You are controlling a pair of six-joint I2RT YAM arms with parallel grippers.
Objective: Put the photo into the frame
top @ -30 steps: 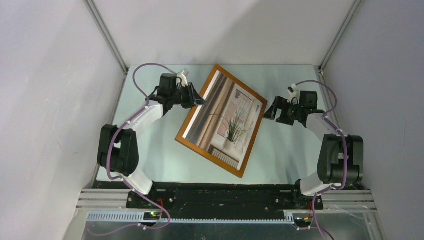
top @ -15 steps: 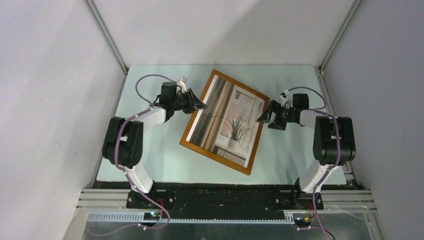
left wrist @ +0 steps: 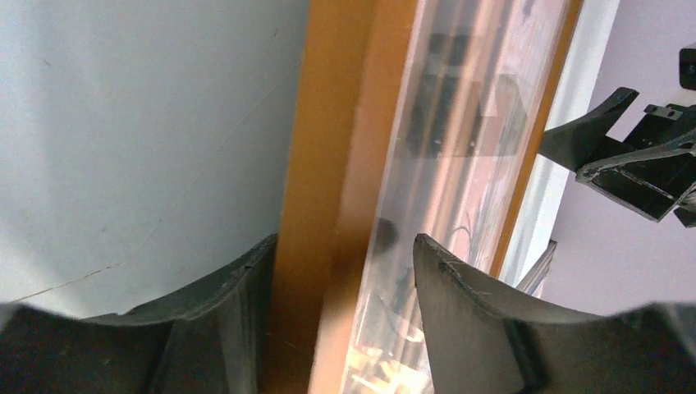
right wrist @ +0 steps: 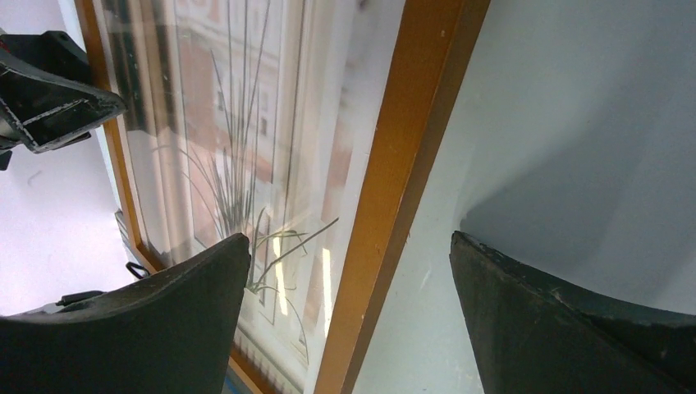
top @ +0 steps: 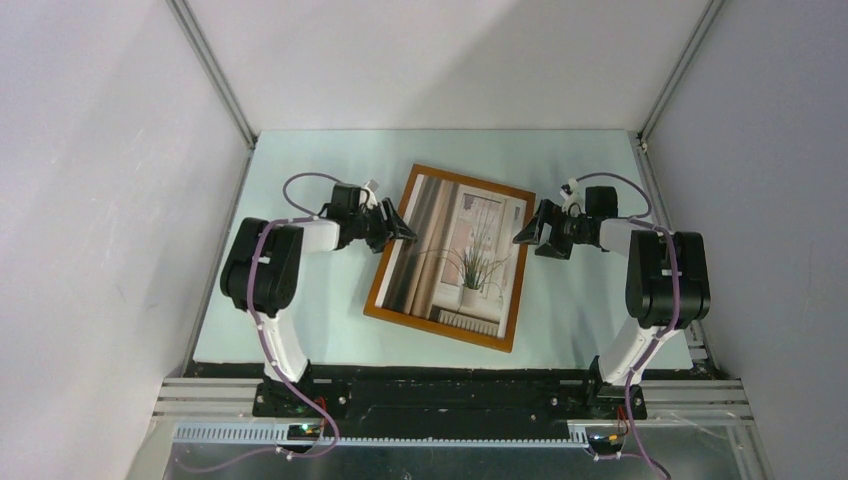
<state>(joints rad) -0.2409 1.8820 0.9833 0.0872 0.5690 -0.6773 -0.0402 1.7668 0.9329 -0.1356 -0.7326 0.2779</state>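
Seen from above, a thin wooden frame lies flat on a pale table, turned slightly off square. The photo, a potted grass plant by striped curtains, fills the frame face up and seems seated inside it.

The 2 arms reach in from opposite sides. The left gripper is at the frame's left rail. Its wrist view shows its fingers spread, 1 on each side of the rail, not clearly squeezing it. The right gripper hangs over the right rail with its jaws spread wide, 1 finger above the photo and the other above bare table. It holds nothing.

The step in hand looks like letting go. To do it well, the left jaws should part fully before that arm moves. Each arm should then rise straight up. A sideways pull could catch a rail and slide or tip the frame, which might unseat the photo.
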